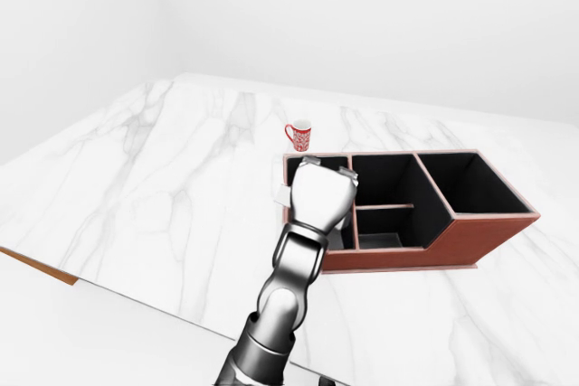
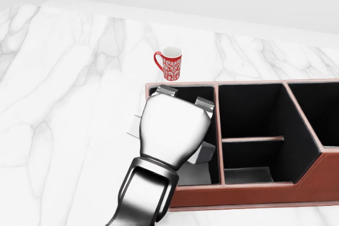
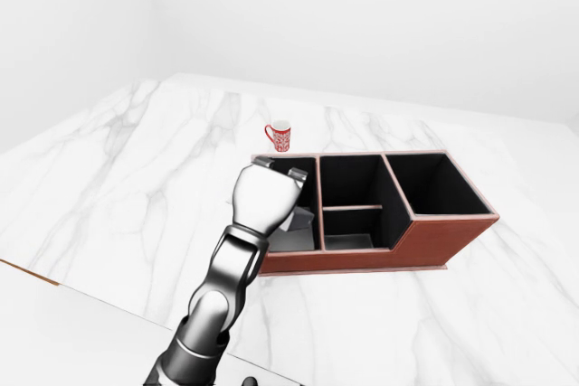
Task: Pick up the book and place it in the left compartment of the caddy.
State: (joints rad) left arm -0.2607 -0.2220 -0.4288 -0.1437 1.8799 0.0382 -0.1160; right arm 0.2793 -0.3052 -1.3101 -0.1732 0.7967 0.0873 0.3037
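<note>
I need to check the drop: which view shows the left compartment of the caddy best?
The head view: the left compartment is close and large, though the robot hand covers most of it. The left-eye view shows only a sliver beside the hand; the right-eye view shows its lower floor, but small.

Red-patterned mug (image 2: 169,63), reddish-brown caddy (image 2: 254,195)

Mug (image 2: 169,62) just above caddy (image 2: 254,199)
</note>
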